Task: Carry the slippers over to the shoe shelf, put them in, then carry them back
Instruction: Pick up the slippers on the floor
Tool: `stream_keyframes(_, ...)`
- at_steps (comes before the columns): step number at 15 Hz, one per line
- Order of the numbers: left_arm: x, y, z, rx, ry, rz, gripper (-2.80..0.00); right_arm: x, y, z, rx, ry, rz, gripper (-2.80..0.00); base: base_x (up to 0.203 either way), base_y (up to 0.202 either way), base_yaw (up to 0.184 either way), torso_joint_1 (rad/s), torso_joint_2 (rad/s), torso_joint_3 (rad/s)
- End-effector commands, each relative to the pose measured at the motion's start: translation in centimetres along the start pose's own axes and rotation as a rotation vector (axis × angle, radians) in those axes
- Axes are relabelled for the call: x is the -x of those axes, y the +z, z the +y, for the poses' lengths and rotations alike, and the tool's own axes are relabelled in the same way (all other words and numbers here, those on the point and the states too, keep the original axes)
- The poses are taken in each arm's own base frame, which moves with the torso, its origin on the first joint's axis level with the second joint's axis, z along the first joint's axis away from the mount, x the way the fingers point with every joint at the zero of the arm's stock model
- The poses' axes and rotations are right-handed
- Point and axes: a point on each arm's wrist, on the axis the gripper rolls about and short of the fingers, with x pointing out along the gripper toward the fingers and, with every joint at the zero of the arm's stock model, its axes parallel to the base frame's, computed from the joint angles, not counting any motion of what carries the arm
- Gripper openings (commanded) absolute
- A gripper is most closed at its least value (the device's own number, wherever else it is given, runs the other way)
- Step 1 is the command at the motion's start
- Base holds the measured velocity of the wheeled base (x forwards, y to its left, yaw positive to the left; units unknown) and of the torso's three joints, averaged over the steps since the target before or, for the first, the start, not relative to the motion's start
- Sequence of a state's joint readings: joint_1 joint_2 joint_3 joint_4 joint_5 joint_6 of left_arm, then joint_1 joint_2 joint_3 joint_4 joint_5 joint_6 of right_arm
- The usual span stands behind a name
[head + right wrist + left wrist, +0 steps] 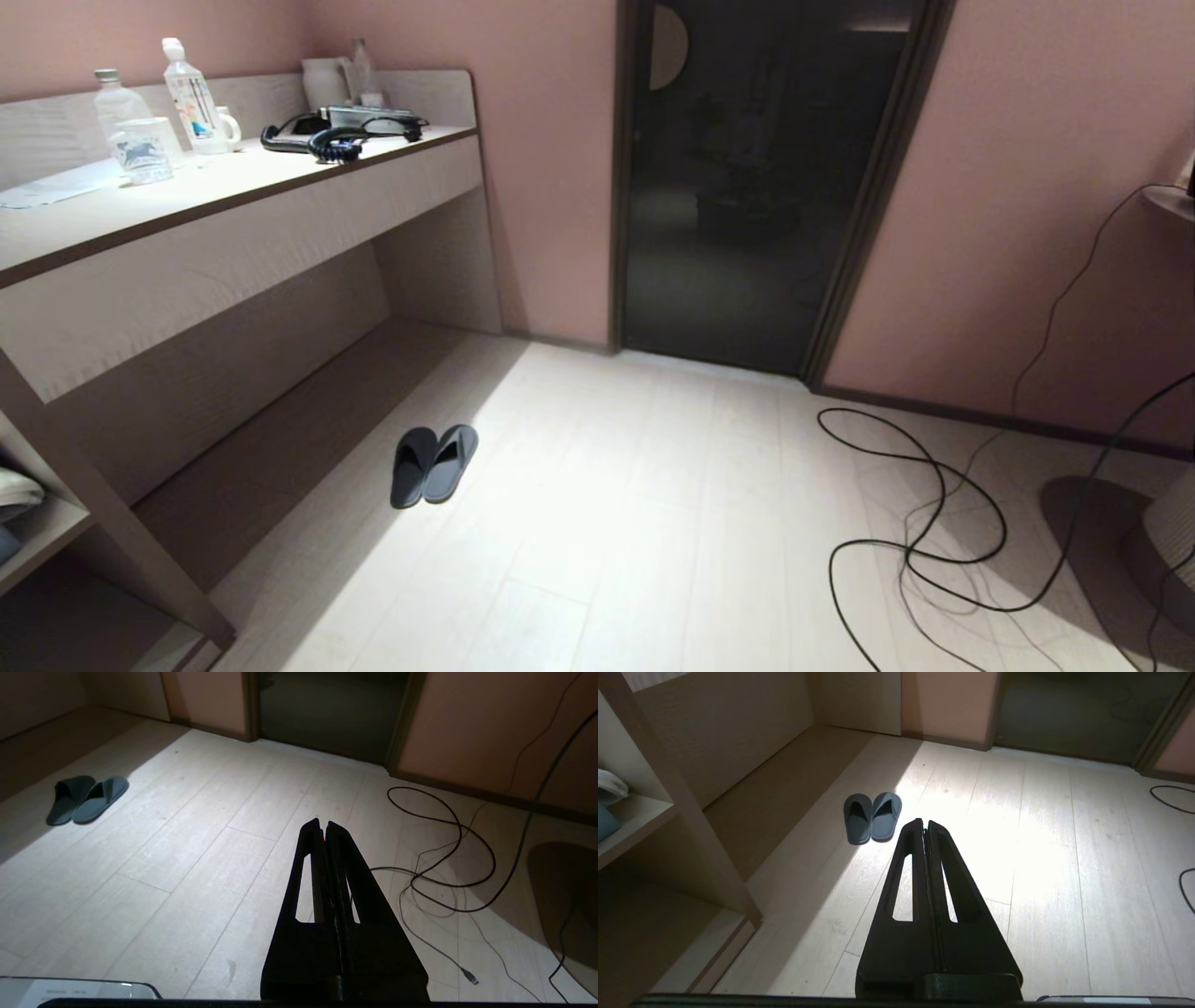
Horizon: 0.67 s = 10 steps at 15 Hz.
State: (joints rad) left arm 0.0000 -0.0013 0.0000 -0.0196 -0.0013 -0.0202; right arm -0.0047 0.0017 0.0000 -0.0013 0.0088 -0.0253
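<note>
The slippers (434, 465) lie side by side on the pale floor (653, 523), touching along their inner edges, toes away from the robot, just off the shadowed strip under the long desk (233, 201). From the head view they sit at about eight o'clock from the frame's centre, well apart from both arms. Neither gripper has anything in it: the left gripper (924, 823) has its fingers pressed together, and the right gripper (323, 823) likewise.

Your step is the approach and pickup. Drive forward and a little left so the pair comes in front of the left arm, which sees them at roughly eleven o'clock past its fingertips. Spread the fingers before you descend, not at the floor. The soles look thin and the fabric soft, so I judge a pinch across the raised upper to be the surer hold; scraping under the sole would likely push them along the boards.

Keep the base wide of the black cable (920, 523) looped on the floor at about four o'clock. Mind the desk's leg panel (103, 523) at the left as you turn.
</note>
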Motion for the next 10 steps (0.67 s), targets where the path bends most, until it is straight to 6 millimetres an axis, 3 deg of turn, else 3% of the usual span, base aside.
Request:
stream_keyframes(1, -0.06, -0.21, 0.00, 0.001, 0.000, 0.009, -2.80, 0.00, 0.00, 0.00, -0.001, 0.000, 0.000, -2.80, 0.000, 0.000, 0.000, 0.000, 0.00, 0.000)
stream_keyframes(10, -0.06, -0.21, 0.00, 0.001, 0.000, 0.009, -2.80, 0.00, 0.00, 0.00, 0.001, 0.000, 0.000, -2.80, 0.011, 0.000, 0.000, -0.001, 0.00, 0.001)
